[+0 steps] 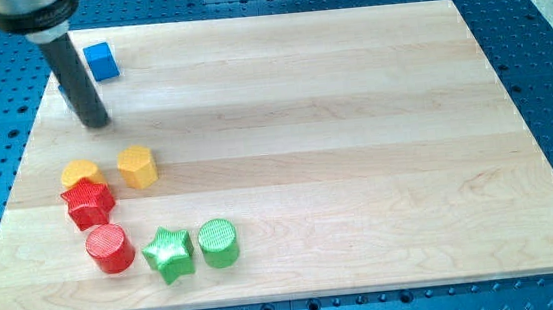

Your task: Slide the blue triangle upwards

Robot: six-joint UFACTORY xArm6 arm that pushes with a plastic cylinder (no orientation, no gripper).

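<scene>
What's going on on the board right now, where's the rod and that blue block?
My tip rests on the wooden board, just below and slightly left of the upper blue block near the view's top left, apart from it. Another blue block is partly hidden behind my rod. The other blocks sit clustered at lower left: orange, yellow, red star, red cylinder, green star, green cylinder.

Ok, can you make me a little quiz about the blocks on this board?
1. True or false: my tip is touching the upper blue block.
2. How many red blocks are on the wooden board?
3. Which block lies right beside the green star? A: the green cylinder. B: the upper blue block. C: the yellow hexagon.

Key:
1. False; the tip sits below the upper blue block in the view, with a gap between them.
2. Two: the red star and the red cylinder.
3. A
</scene>
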